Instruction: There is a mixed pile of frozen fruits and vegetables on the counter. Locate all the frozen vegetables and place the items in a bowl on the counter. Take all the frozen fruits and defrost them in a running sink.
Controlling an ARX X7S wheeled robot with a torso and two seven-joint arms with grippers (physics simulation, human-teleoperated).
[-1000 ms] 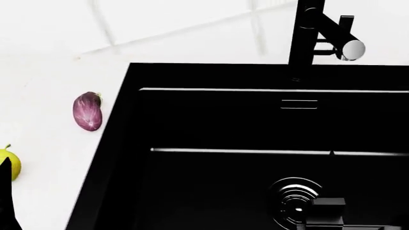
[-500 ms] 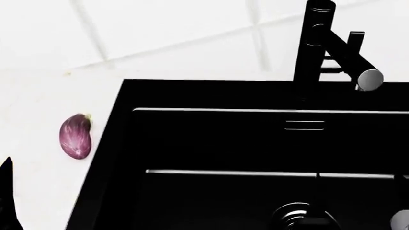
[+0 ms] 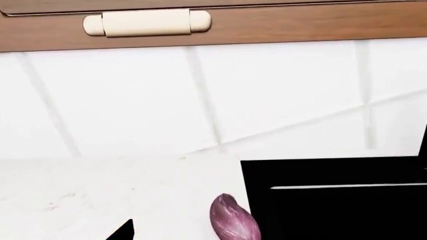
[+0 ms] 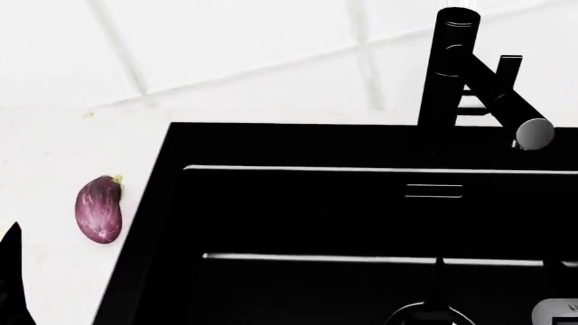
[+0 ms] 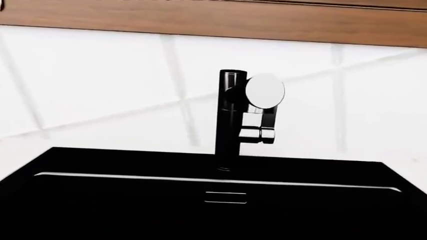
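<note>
Only a dark tip of the left gripper [image 4: 11,277] shows at the head view's lower edge; its opening cannot be determined, and it touches nothing visible. A small grey corner of the right gripper shows at the head view's lower right corner, over the sink. The eggplant [image 4: 99,208] lies on the counter [image 4: 54,149] ahead of that tip, just beside the sink [image 4: 361,210] rim. Bare counter surrounds the tip. The faucet [image 5: 233,120] stands at the sink's far edge.

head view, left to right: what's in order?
Dark tip of the left hand at the edge → eggplant lying on the white counter → black sink → black faucet behind the basin, its chrome lever end to the right → small grey corner of the right hand at the edge.
</note>
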